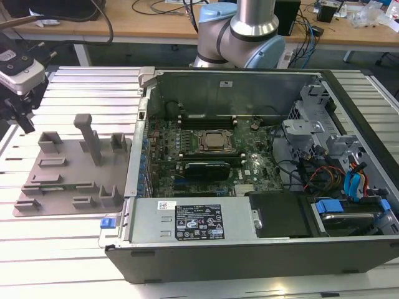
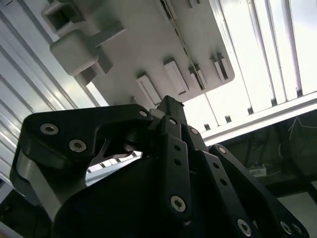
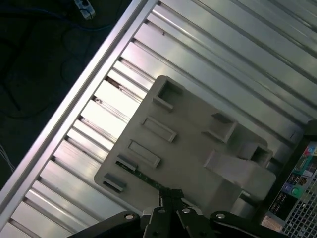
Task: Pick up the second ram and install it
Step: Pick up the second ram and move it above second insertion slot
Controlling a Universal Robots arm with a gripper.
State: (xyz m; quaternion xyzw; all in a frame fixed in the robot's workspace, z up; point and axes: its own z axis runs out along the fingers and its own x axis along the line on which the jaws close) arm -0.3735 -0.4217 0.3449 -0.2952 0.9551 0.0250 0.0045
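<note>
The second ram (image 3: 141,177) is a thin green stick lying in a slot of the grey holder tray (image 3: 198,144), close to the tray's edge. In the exterior view the ram (image 1: 53,186) shows as a green strip at the tray's (image 1: 68,156) front left. My gripper (image 1: 26,128) hangs at the exterior view's far left, above and behind the tray's left end, apart from the ram. In both wrist views its black fingers (image 3: 171,197) meet at one tip, shut with nothing between them (image 2: 171,105).
An open computer case (image 1: 249,230) lies to the exterior view's right of the tray, with the green motherboard (image 1: 249,168) and processor socket (image 1: 215,142) inside. A tall grey post (image 1: 90,140) rises from the tray. Cables and drive bays (image 1: 336,168) crowd the case's right side.
</note>
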